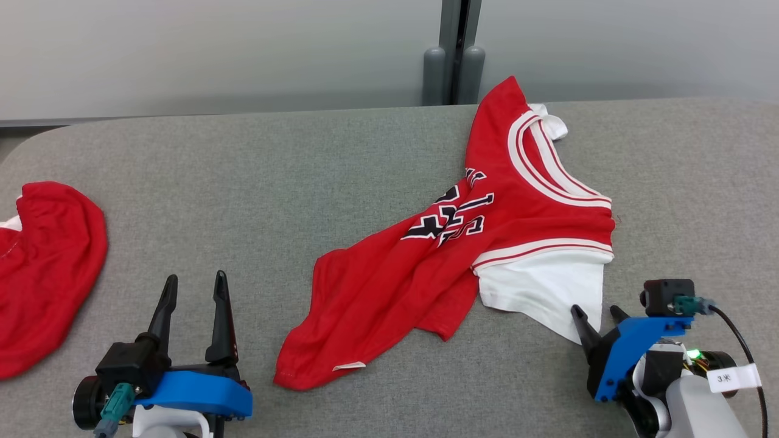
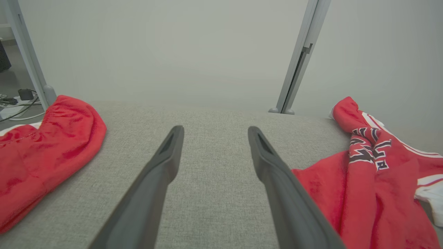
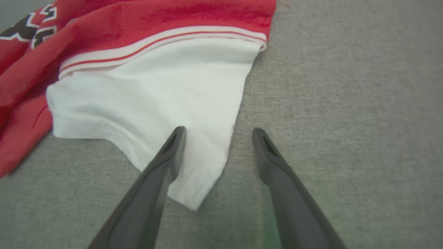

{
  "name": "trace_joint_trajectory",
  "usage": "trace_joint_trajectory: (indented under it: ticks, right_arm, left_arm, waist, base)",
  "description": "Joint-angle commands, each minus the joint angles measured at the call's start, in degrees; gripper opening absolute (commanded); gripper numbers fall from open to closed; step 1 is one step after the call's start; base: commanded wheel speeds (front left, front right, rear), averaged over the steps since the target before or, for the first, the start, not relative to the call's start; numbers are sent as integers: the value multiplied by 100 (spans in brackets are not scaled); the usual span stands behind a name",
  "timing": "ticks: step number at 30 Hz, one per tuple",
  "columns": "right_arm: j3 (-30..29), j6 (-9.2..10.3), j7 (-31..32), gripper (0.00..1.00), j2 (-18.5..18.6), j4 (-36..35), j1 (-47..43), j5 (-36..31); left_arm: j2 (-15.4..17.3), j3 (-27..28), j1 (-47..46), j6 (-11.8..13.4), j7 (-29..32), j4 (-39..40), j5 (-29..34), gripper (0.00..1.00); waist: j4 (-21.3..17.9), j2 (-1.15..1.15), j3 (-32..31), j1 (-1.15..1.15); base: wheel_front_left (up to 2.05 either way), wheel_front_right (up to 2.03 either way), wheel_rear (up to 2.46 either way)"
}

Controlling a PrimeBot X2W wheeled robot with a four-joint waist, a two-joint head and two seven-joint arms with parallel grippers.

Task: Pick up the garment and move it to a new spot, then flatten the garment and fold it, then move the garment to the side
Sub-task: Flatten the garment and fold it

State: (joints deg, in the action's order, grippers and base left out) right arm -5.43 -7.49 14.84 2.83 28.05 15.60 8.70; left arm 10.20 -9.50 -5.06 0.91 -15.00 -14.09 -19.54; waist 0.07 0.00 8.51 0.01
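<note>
The garment (image 1: 450,255) is a red jersey with white trim, dark lettering and a white sleeve; it lies crumpled across the middle and right of the grey table (image 1: 292,182). It also shows in the left wrist view (image 2: 373,180) and the right wrist view (image 3: 155,83). My left gripper (image 1: 195,286) (image 2: 214,133) stands open over bare table, left of the jersey's hem. My right gripper (image 1: 599,313) (image 3: 218,133) is open, its fingers pointing down at the white sleeve's corner, one fingertip over the cloth. Nothing is held.
A second red cloth (image 1: 42,267) (image 2: 45,148) lies at the table's left edge. Behind the table's far edge stand a pale wall and a grey post (image 1: 453,61). Bare grey table lies between the two red cloths.
</note>
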Motion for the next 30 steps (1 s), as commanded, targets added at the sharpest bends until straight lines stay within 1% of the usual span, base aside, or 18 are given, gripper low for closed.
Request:
trace_joint_trajectory:
  ticks: [1, 2, 3, 7, 10, 13, 18, 19, 20, 21, 24, 30]
  right_arm:
    - [-12, -1, 32, 100, 11, 183, 137, -50]
    - [147, -2, 55, 82, 4, 465, 298, -80]
    - [267, -3, -1, 0, -8, 544, 325, -20]
    - [418, -2, -124, 0, 6, 616, 320, 1]
    - [193, 0, -291, 0, 43, 414, 191, -262]
    - [-90, 0, -323, 0, 163, 70, 11, -518]
    - [-365, 0, -36, 0, 297, -450, -269, -589]
    - [-352, -1, 1, 22, 306, -529, -311, -578]
    - [-352, 0, 1, 96, 309, -594, -344, -553]
    - [-337, -1, -65, 100, 325, -682, -377, -548]
    - [-324, -1, -379, 100, 327, -920, -482, -569]
    - [-212, -1, -1322, 100, 213, -1451, -859, -558]
  left_arm:
    - [-38, 46, -63, -37, -26, -14, 48, 100]
    - [-52, 101, -107, -96, -27, -46, 53, 100]
    - [-70, 115, -111, -94, -27, -50, 74, 100]
    - [-109, 217, -90, -105, -27, -77, 100, 100]
    - [-152, 316, -21, -110, -27, -113, 84, 100]
    - [-185, 432, 47, -134, -27, -139, 84, 100]
    - [-251, 625, 188, -116, -27, -64, 126, 100]
    - [-265, 653, 222, -105, -27, -47, 141, 100]
    - [-273, 670, 253, -101, -27, -38, 154, 100]
    - [-292, 691, 280, -100, -27, -30, 166, 100]
    - [-368, 782, 368, -114, -27, 1, 159, 100]
    - [-453, 837, 513, -167, -27, -92, 207, 100]
  waist:
    - [37, 0, 50, -1]
    - [42, 0, 95, -1]
    - [40, 0, 108, -1]
    - [-10, 0, 113, -1]
    - [-102, 0, 65, -1]
    - [-210, 0, -4, -1]
    - [-392, 0, -92, -1]
    - [-416, 0, -107, -1]
    - [-435, 0, -126, -1]
    - [-447, 0, -153, -1]
    - [-453, 0, -266, -1]
    - [-387, 0, -556, -1]
  base:
    - [0, 0, 0]
    - [0, 0, 0]
    - [0, 0, 0]
    - [0, 0, 0]
    - [0, 0, 0]
    - [0, 0, 0]
    - [0, 0, 0]
    - [0, 0, 0]
    - [0, 0, 0]
    - [0, 0, 0]
    - [0, 0, 0]
    - [0, 0, 0]
